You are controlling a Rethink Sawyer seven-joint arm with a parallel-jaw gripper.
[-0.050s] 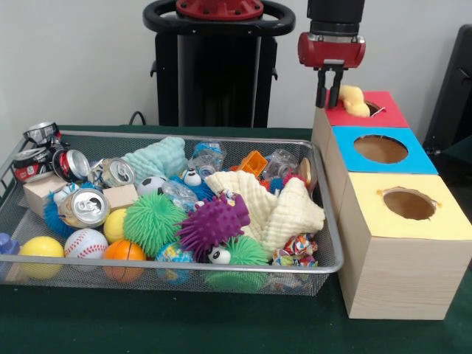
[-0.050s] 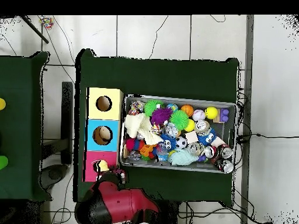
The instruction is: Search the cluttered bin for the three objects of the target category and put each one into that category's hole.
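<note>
Front view. You are at the delivery step: the claw [image 1: 330, 87] hangs at the upper right of the frame over the red box [image 1: 383, 110], and a yellow soft object [image 1: 355, 101] lies on that box's top beside its hole [image 1: 372, 108], touching or just beside the claw's tips. The claw's two prongs stand close together; you cannot tell from this view whether they pinch the yellow object or have let it go. The object does not appear to be fully in the hole, so judge the next move as seating it there, then returning to the wire bin [image 1: 324, 267] for the next item of the same kind. Count three boxes in a row at the right: the red one, a blue box [image 1: 346, 158] and a yellow box [image 1: 398, 251], each with one hole. In the bin, count at least four drink cans [image 1: 83, 207] at the left, and two cream cloths [image 1: 280, 210] at the centre right.

Overhead view. The three boxes stand in a column at the left of the bin, on the green worktop [image 2: 157, 73]. The claw sits at the lower left, beside the red box, with the yellow object on the box's top. The claw's state cannot be read here.
</note>
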